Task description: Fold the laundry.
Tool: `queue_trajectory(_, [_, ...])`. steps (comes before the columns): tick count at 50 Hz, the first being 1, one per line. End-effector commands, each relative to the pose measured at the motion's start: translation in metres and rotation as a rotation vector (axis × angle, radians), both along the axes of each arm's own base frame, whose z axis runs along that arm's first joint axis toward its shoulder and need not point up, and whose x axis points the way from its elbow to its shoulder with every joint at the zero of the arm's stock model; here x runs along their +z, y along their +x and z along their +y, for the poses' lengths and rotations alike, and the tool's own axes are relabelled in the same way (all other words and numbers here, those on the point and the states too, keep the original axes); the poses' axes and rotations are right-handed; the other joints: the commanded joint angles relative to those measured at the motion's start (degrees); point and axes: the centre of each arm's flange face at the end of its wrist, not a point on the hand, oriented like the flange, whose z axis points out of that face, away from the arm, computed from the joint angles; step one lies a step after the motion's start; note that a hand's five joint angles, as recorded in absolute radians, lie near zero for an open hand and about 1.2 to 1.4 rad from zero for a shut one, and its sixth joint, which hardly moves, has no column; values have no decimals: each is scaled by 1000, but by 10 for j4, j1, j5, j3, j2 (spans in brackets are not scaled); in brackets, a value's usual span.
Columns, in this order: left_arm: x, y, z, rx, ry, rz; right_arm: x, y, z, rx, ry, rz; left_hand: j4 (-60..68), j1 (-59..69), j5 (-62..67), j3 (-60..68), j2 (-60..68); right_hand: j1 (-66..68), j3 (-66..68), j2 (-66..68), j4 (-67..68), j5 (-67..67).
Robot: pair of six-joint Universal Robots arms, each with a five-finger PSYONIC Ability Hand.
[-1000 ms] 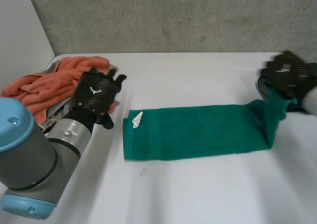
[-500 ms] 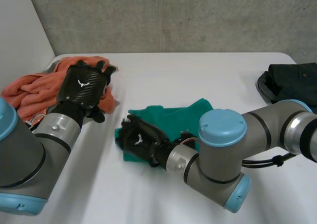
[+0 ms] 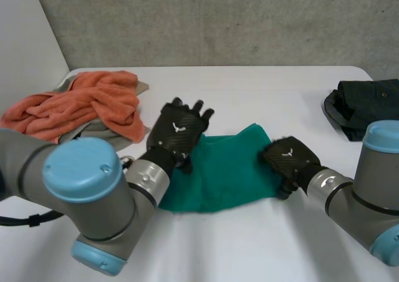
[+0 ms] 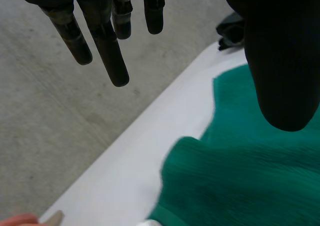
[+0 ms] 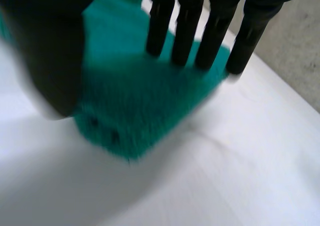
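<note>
White table [image 3: 249, 88] is viewed from the head camera, with a grey wall [image 3: 218, 20] behind it. Left arm [image 3: 87, 194] is seen at the near left and right arm [image 3: 368, 194] at the near right.

Orange towels [image 3: 81, 104] are heaped at the far left corner, over a beige cloth [image 3: 98, 131] that is exposed at the heap's near edge. Dark garment [image 3: 365, 101] is bunched at the right edge, well apart from both hands.

Green towel [image 3: 227, 170] is laid near the table's middle, between the two hands. It is doubled over into a short, roughly square shape. Its far right corner is slightly peaked and its near edge is uneven. It is near the orange heap, but separated from it.

Left hand [image 3: 177, 131] is placed over the towel's far left corner, back upward. In the left wrist view its fingers [image 4: 107, 51] are held straight and spread, pointed past the towel toward the wall, with the thumb over the green cloth. Nothing is gripped, so the hand is recorded as released. Contact with the cloth cannot be judged.

Right hand [image 3: 288, 158] is set at the towel's right edge. In the right wrist view its fingers [image 5: 185, 26] are extended straight, side by side, with the tips down at the cloth near its edge and the thumb held apart. No cloth is pinched, so it is recorded as released as well.
</note>
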Motion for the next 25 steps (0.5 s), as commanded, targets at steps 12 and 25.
queue_trajectory(12, [24, 24, -5, 143, -42, 13, 63, 5, -16, -74, -435, 65, -12, -5, -21, -231, -9, 394, 410, 405, 411, 406])
queue_trajectory(25, [42, 84, -25, 343, -59, 38, 25, 124, 108, 647, -631, 162, -14, -6, -23, -233, -10, 394, 410, 405, 411, 406])
